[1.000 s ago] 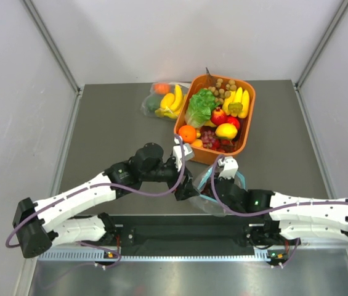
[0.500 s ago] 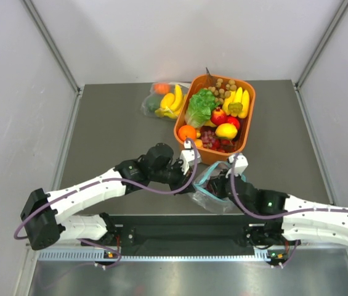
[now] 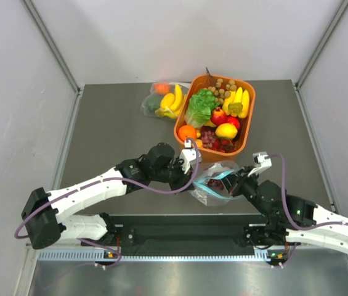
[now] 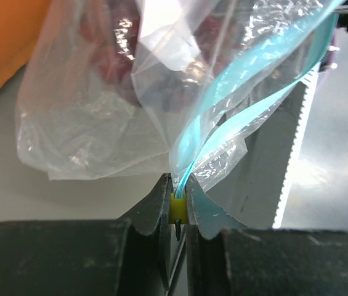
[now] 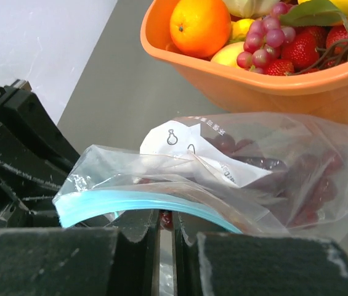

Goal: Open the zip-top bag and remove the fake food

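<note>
We have both the left gripper (image 4: 178,187) and the right gripper (image 5: 166,217) clenched on the small clear crinkly zip-top bag (image 3: 214,190) with its teal strip. The bag spans between them, just beside the orange plastic tub (image 3: 252,108).

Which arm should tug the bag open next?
Probably left: the left end effector pinches the teal zip strip of the clear plastic bag where its lips split; the right end effector anchors the other side.
</note>
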Motion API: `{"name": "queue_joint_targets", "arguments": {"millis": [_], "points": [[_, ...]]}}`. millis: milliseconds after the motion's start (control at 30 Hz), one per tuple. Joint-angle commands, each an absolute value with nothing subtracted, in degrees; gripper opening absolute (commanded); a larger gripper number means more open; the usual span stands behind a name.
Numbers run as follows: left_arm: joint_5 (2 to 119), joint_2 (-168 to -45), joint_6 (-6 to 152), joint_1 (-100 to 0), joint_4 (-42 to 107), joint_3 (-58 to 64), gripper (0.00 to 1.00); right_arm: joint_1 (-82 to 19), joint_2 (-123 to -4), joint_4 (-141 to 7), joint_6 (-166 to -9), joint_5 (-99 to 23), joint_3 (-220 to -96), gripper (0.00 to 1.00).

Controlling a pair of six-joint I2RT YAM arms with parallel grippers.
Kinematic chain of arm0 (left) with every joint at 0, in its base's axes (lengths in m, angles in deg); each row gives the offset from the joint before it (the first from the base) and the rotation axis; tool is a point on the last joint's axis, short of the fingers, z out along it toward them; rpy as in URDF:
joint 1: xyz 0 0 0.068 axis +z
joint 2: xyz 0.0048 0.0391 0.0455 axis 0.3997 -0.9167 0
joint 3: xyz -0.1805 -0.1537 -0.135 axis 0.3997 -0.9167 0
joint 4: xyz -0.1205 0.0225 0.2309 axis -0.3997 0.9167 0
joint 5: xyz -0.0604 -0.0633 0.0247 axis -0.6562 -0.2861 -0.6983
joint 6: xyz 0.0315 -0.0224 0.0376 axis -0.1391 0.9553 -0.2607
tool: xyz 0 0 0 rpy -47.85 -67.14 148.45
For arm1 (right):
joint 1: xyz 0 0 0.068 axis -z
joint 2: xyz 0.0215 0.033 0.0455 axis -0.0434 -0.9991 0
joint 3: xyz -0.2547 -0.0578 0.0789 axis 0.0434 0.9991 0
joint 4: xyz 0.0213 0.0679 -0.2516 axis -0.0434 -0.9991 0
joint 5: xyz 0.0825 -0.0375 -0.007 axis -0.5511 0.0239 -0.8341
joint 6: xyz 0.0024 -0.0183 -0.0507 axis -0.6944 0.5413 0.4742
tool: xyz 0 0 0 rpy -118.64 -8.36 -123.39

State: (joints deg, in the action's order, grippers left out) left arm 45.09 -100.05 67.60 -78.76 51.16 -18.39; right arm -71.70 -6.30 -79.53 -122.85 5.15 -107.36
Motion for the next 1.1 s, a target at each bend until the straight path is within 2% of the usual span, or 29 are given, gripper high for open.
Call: {"name": "queue_joint_targets", "arguments": {"millis": [0,300,467,1067], "points": [[51.3,-100.2,66.9,-78.8,52.9,-16.5,0.0,-71.1,-3.9,-79.4,-122.5,4.4,-109.5,0.0],[58.8,-100.6,68.1,-77.7,53.1,-16.4,0.0,-71.1,-3.1,-81.9,-123.4,-4.2,-109.5,0.0],[59.1,-102.5,68.9,-76.0,53.8,-15.8,0.0,-71.1,-3.3,-79.1,-122.9,-9.9,-109.7,0.0],[55.5,-107.7,68.0,-75.6,56.2,-14.0,0.0,-71.1,-1.1,-63.0,-118.3,-9.5,-110.9,0.0]]}}
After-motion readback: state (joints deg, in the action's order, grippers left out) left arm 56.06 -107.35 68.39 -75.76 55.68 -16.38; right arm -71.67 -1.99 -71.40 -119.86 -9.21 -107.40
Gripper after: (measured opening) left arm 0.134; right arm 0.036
